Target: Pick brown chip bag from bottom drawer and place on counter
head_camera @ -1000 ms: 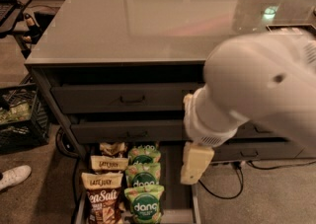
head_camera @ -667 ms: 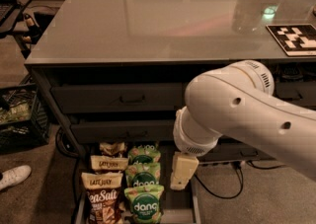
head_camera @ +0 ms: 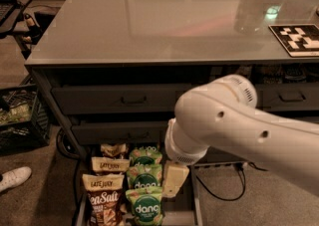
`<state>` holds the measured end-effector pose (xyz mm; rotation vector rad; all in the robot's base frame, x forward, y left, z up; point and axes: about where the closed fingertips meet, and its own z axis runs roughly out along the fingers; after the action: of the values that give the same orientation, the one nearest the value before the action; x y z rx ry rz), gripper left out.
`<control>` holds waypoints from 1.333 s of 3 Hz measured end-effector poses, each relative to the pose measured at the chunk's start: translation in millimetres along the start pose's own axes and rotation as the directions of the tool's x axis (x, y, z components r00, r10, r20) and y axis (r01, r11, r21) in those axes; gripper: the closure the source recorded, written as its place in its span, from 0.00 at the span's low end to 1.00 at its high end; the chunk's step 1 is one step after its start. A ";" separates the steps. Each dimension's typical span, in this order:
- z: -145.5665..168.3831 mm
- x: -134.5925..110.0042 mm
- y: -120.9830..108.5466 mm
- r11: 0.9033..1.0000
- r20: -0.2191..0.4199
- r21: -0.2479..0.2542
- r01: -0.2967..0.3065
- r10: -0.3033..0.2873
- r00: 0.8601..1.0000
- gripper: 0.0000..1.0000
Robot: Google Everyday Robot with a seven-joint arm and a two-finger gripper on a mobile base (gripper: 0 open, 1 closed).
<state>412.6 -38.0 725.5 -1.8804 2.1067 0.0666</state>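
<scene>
The glossy grey rectangular counter (head_camera: pixel 149 21) tops a dark cabinet. A bulky white robot arm (head_camera: pixel 239 120) hides the cabinet's right half. Below, the dark grey metal bottom drawer (head_camera: pixel 196 202) stands pulled out, its front cut off by the frame. The dark brown "Sea Salt" chip bag (head_camera: pixel 103 202) stands at its front left beside green bags (head_camera: pixel 144 206). The cream gripper (head_camera: pixel 174 179) hangs over the drawer's right side; whether it is spread or closed cannot be told.
</scene>
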 end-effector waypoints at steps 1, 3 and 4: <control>60.9 -17.3 4.6 1.000 0.016 -0.017 0.000 0.000 1.000 0.00; 122.6 -30.5 5.2 0.997 0.015 -0.038 -0.072 0.072 0.997 0.00; 122.5 -30.4 5.3 0.997 0.015 -0.037 -0.071 0.071 0.997 0.00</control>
<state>434.8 21.5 616.3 -1.8192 2.1755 0.1370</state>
